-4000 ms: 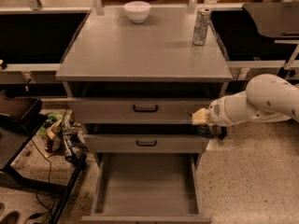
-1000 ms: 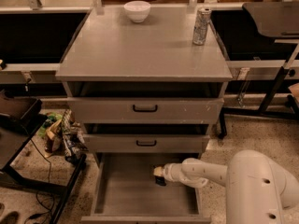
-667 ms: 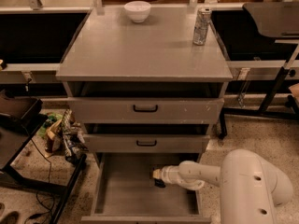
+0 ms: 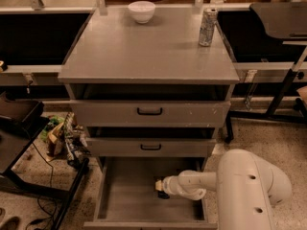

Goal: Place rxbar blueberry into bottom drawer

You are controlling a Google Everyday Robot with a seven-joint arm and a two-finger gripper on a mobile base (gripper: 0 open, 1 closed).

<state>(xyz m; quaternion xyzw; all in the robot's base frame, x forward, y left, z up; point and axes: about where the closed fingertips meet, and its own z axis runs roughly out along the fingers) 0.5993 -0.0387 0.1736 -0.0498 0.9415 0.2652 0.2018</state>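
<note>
The grey cabinet [image 4: 144, 51] fills the middle of the view, its top bare but for two things at the far edge. The robot's white arm [image 4: 249, 190] bulks at the near right, cut off by the lower edge, and its forearm reaches left into the bottom drawer [image 4: 127, 190]. That drawer is pulled out toward the viewer; its near rim runs partly out of view and its far end lies in shadow under the two upper drawers [image 4: 149, 113]. At the left, clutter on the floor [image 4: 64, 138] is too dim to name. A white bowl [image 4: 142, 11] sits far centre on the top and a silver can [image 4: 207, 27] far right. The gripper [image 4: 159, 186] hangs low over the drawer floor, right of centre; whether it grasps anything cannot be told. The rxbar blueberry [image 4: 163, 194] seems to be the small dark patch at its tip, though its shape is unclear.
</note>
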